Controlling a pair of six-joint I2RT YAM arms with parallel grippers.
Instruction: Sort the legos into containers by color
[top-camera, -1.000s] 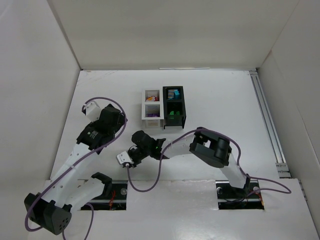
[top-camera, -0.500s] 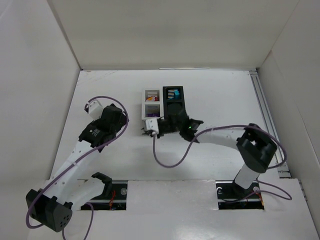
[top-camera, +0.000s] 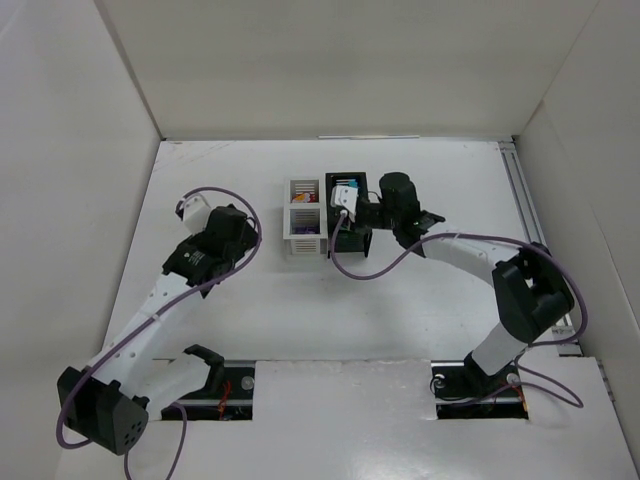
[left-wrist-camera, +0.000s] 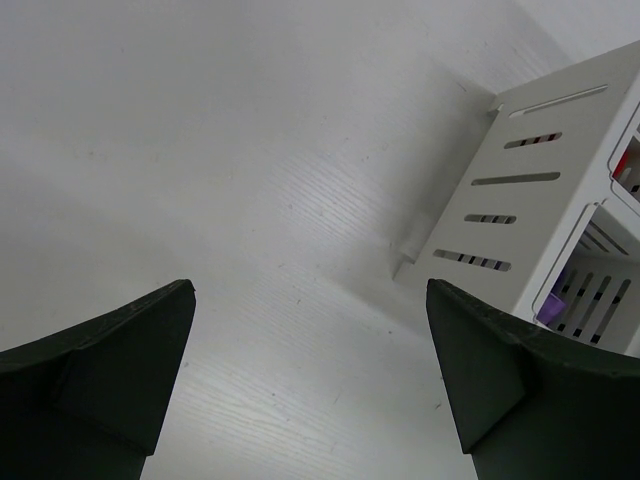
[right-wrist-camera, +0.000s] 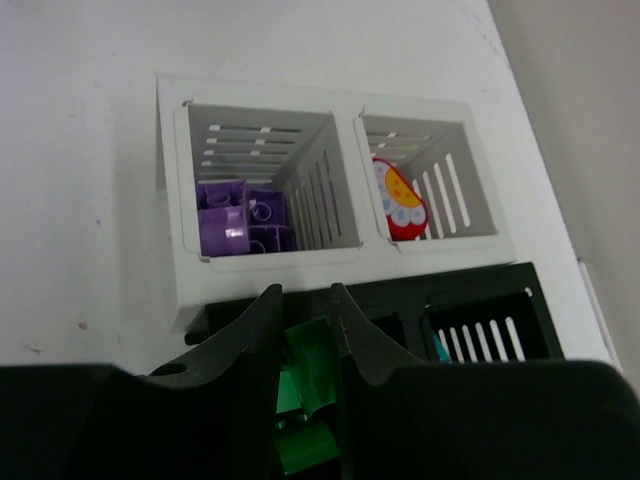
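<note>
My right gripper (right-wrist-camera: 305, 300) is shut on a green lego (right-wrist-camera: 320, 355) and hangs over the near compartment of the black container (right-wrist-camera: 470, 290), where more green legos (right-wrist-camera: 300, 445) lie. A sliver of cyan lego (right-wrist-camera: 440, 347) shows in its far compartment. Beside it, the white container (right-wrist-camera: 180, 280) holds purple legos (right-wrist-camera: 235, 220) in one compartment and a red printed lego (right-wrist-camera: 400, 200) in the other. From above, the right gripper (top-camera: 343, 222) covers most of the black container (top-camera: 362, 240). My left gripper (left-wrist-camera: 308, 300) is open and empty above bare table, left of the white container (left-wrist-camera: 530, 200).
The two containers stand side by side at the table's middle back, the white container (top-camera: 290, 245) on the left. Tall white walls enclose the table. A metal rail (top-camera: 535, 250) runs along the right edge. Purple cables loop off both arms.
My right arm has swung from the front middle of the table back to above the black container, still shut on the green lego. The left arm has barely moved.
</note>
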